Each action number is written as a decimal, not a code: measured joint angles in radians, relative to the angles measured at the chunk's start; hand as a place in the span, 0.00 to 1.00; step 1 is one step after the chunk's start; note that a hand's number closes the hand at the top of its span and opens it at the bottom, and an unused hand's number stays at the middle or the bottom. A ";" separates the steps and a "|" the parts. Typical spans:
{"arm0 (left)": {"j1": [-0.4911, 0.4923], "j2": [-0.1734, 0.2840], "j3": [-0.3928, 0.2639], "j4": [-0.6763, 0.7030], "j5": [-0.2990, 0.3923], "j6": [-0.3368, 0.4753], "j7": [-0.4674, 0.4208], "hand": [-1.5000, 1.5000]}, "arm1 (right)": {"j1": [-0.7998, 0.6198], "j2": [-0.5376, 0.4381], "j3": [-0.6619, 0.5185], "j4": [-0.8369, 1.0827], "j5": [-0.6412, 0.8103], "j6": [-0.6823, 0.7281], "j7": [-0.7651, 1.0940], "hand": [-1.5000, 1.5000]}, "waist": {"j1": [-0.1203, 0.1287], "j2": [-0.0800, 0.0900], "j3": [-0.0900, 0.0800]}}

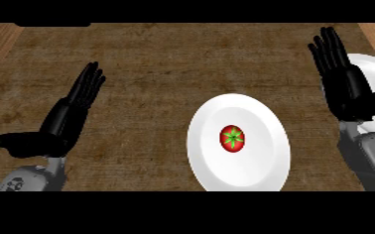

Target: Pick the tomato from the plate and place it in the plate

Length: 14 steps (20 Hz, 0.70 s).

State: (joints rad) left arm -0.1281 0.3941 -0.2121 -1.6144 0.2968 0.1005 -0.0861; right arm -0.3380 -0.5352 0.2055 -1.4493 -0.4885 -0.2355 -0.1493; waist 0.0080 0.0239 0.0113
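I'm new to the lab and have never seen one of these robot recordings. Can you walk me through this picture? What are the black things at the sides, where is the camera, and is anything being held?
The camera sits at the robot's head and looks steeply down at a brown wooden counter. The black shapes are the robot's two hands on grey forearms, coming in from the lower edge. The left hand shows at the left, the right hand at the right. Both are open, fingers straight and pointing up, and neither holds anything.

On the counter lies a white plate with a red tomato at its middle, green stem side up. A second white plate shows at the right edge, mostly hidden behind the right hand. The tomato is untouched so far.
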 measured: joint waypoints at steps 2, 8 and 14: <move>0.009 -0.010 0.002 0.027 -0.021 0.020 0.019 0.50 | 0.010 0.024 0.010 -0.030 0.006 -0.010 0.020 1.00 | -0.004 -0.010 -0.004; 0.074 -0.008 0.020 0.123 -0.070 0.121 0.121 0.50 | 0.017 -0.023 0.127 -0.097 0.158 -0.080 0.103 1.00 | -0.012 -0.026 -0.028; 0.115 -0.022 0.024 0.172 -0.077 0.168 0.179 0.50 | 0.113 -0.028 0.223 -0.088 0.438 -0.329 0.118 0.00 | -0.033 -0.031 -0.020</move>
State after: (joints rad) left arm -0.0130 0.3716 -0.1885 -1.4429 0.2196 0.2683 0.0934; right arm -0.2245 -0.5637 0.4285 -1.5370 -0.0507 -0.5647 -0.0315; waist -0.0254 -0.0067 -0.0086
